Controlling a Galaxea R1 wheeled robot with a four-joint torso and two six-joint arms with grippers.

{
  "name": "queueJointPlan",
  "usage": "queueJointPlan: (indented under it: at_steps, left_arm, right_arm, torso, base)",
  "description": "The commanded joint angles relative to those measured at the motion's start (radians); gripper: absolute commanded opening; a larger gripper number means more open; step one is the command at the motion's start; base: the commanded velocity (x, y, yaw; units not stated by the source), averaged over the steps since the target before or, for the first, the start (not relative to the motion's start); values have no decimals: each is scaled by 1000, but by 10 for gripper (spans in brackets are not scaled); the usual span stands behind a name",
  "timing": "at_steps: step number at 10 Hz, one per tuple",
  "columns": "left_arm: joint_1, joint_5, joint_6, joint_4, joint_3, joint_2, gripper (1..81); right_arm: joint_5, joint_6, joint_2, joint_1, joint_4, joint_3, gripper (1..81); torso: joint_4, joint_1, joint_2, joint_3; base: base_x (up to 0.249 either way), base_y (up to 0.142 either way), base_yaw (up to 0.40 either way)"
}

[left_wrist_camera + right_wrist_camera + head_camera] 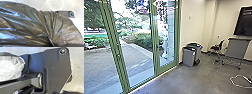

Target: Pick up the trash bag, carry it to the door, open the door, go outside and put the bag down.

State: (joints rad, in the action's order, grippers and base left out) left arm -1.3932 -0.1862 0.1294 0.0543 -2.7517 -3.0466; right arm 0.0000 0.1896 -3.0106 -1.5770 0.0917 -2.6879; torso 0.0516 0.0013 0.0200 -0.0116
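Left wrist view — the left claw (53,45) pinches the glossy, dark plastic trash bag (31,25); carry it steadily toward the green-framed glass door (135,50) ahead — right claw (66,92), can't tell.

dk, shiny, part see-thru plastic trash bag (28,25), creased, bunched into tight pleats at L claw (53,44), flaring out either side of it, green-framed glass door (154,37), upright, ahead of claw, open vs. shut unclear
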Motion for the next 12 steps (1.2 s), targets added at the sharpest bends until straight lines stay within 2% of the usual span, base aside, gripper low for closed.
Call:
queueJointPlan:
  at_steps: [1,5,12]
  left_arm:
    - [73,-59,4,-4,1,3,10]
    - [73,-59,4,-4,1,3,10]
    - [73,-59,4,-4,1,3,10]
  right_arm:
    - [-51,-2,-9,33,9,2,811]
    - [-51,-2,-30,21,31,-18,811]
    - [-48,-2,-41,16,31,-36,811]
  torso:
    - [0,0,0,0]
    - [0,0,0,0]
    - [0,0,0,0]
  base:
    - [191,-75,0]
    - [191,-72,0]
    - [191,0,0]
